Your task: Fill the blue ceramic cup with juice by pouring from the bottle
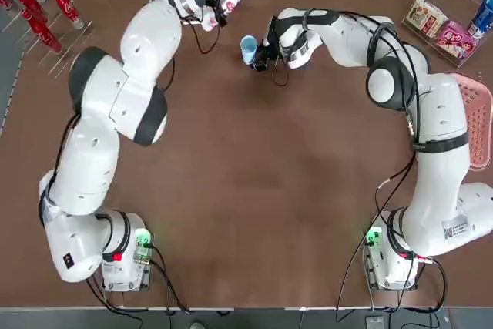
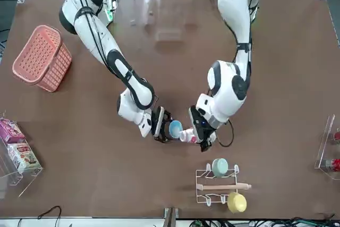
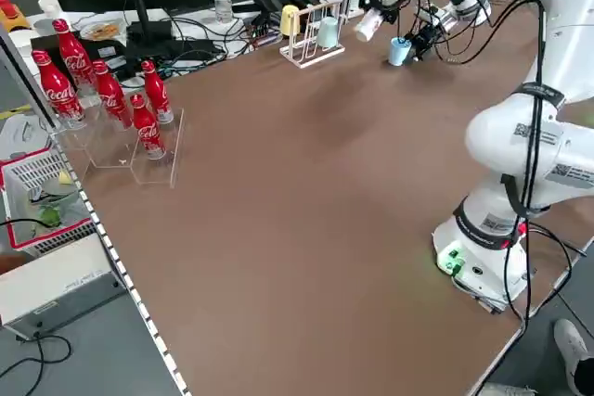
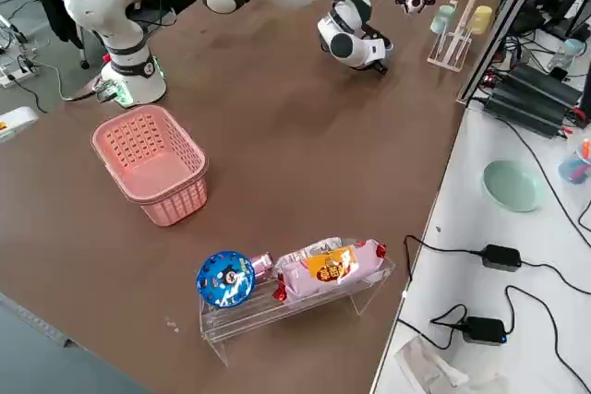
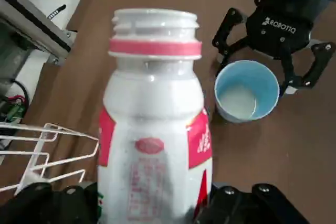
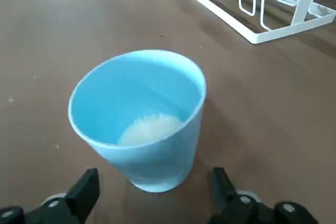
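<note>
The small light-blue handleless ceramic cup (image 6: 157, 166) stands on the brown worktop (image 2: 122, 184) with a shallow pool of whitish juice (image 5: 238, 101) in the bottom, so some pouring is done, though the cup looks well short of full (how full counts as filled is anyone's guess). The right arm's black two-fingered tool (image 6: 155, 195) is spread apart with the cup between its fingers, and brown surface shows between each fingertip and the cup wall, so it seems to have no grip on it. The left arm's black two-fingered tool (image 5: 152, 203) is clamped on the small white plastic bottle with the red-pink label (image 5: 152, 129), whose mouth is uncapped; the bottle is held up near the cup, and nothing is seen running out of it. If more juice is wanted, the mouth would have to come over the rim and tip again; if this portion is enough, what remains is to set the bottle down and draw the right tool clear. As for room, the white wire rack (image 2: 217, 186) with the pale mint-green cup (image 2: 220, 167) and the yellow cup (image 2: 237, 202) stands near the far edge, a little way beyond the two tools, so a swing outward could catch it. The wide middle of the worktop, back toward the arm bases, looks the safer way to retreat. With the two tools this close, the left should probably lift away first, lest the bottle knock the unheld cup.
</note>
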You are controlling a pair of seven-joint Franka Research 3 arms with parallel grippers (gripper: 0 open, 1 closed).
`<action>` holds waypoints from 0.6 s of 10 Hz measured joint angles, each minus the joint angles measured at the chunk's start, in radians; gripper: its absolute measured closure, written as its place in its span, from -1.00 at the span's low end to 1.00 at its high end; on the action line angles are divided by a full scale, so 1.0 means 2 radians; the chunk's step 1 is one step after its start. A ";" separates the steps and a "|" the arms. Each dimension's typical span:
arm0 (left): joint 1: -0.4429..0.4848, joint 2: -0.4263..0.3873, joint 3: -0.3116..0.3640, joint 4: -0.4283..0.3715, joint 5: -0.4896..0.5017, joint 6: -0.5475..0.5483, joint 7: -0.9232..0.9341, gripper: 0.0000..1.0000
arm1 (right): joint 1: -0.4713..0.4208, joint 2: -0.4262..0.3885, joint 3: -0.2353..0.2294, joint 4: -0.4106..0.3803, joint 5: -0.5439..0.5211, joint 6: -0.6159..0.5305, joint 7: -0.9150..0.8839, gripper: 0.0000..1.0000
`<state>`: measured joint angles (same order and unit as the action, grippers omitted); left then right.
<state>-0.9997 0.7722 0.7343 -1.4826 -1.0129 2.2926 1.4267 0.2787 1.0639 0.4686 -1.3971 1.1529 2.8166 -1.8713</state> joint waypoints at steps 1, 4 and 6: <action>0.011 -0.017 0.000 -0.016 -0.001 -0.006 0.030 0.13 | -0.001 0.000 0.000 -0.001 0.000 0.000 0.000 -1.00; 0.048 -0.079 0.000 -0.071 -0.006 -0.047 0.103 0.13 | -0.004 0.001 0.002 -0.002 0.000 0.000 0.000 -1.00; 0.079 -0.121 -0.011 -0.117 -0.025 -0.057 0.158 0.14 | -0.010 0.001 0.008 -0.005 0.000 0.000 0.000 -1.00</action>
<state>-0.8425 0.5302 0.7117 -1.7160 -1.0631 2.1789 1.7429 0.2591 1.0651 0.4851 -1.4080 1.1537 2.8170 -1.8713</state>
